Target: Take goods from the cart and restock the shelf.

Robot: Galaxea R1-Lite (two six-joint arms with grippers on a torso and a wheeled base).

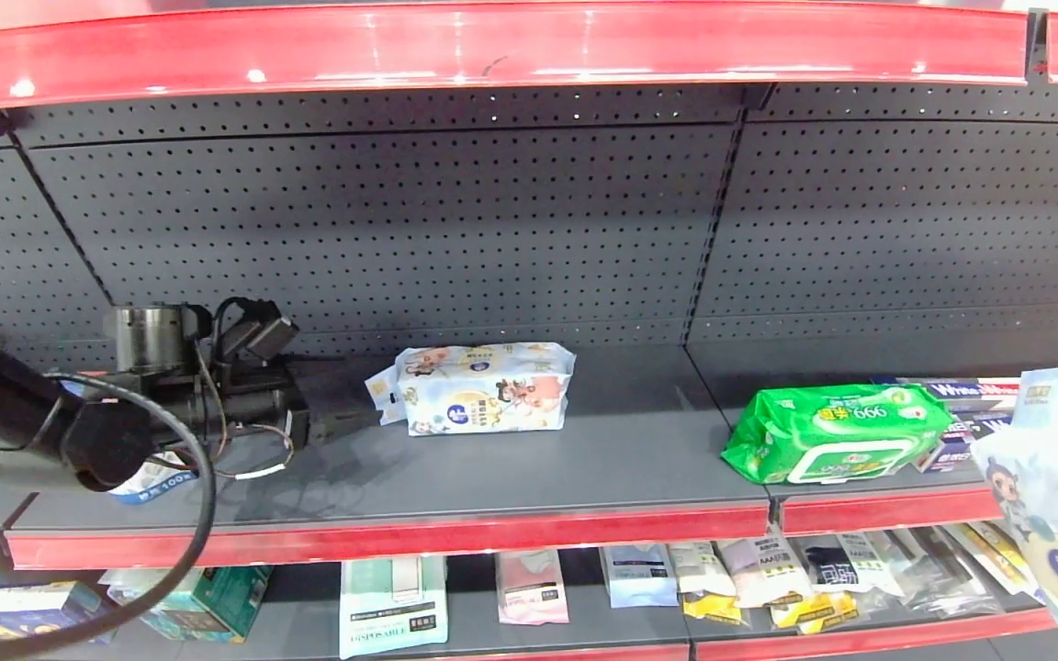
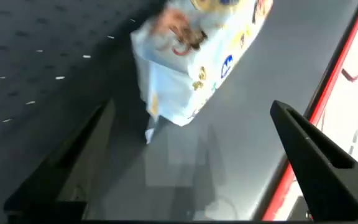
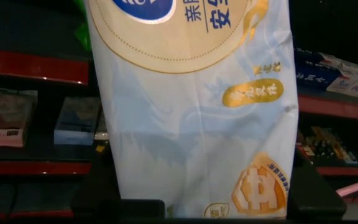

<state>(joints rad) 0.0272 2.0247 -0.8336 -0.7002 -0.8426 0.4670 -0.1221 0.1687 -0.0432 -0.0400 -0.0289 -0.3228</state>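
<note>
A white tissue pack with cartoon print [image 1: 483, 387] lies on the grey shelf [image 1: 584, 468], near the middle. My left gripper [image 1: 345, 424] moves low over the shelf just left of that pack, open, and nothing sits between its fingers [image 2: 316, 162]; the tissue pack [image 2: 197, 56] lies a little ahead of them. A tall white and blue bag [image 1: 1057, 496] hangs at the far right, in front of the shelf edge. My right gripper [image 3: 204, 208] is shut on this bag [image 3: 191, 112], holding it at its lower part.
A green wipes pack [image 1: 837, 431] lies on the shelf's right section, with flat boxes [image 1: 979, 395] behind it. A small blue and white packet [image 1: 157, 477] lies under my left arm. The lower shelf [image 1: 584, 633] holds several packets and boxes. A red rail [image 1: 400, 537] edges the shelf front.
</note>
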